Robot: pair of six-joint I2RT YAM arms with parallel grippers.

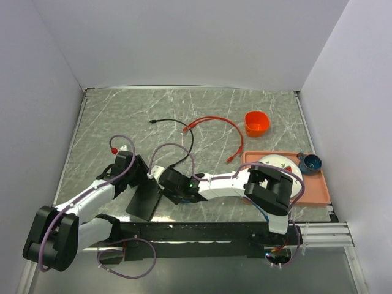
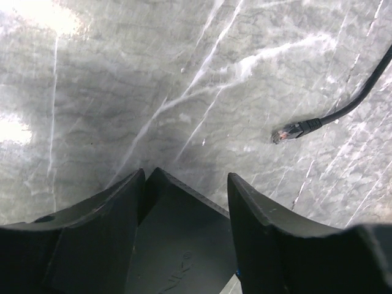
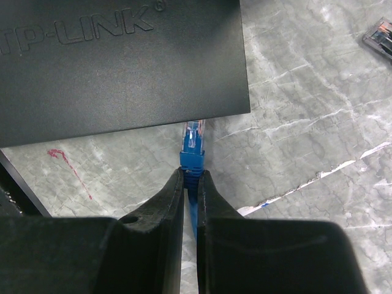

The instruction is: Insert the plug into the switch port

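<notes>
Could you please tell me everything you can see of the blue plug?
The plug is a small network-type connector with a clear plastic tip on a blue boot, and blue cable runs back from it. The right gripper is shut on the boot and holds the plug pointing straight out from between its fingers. The tip meets the near edge of the matte-black switch. Whether it has entered a port cannot be seen.

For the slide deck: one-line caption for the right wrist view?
Right gripper pinches the blue plug, tip at the edge of the black switch, over a marble table.
</notes>
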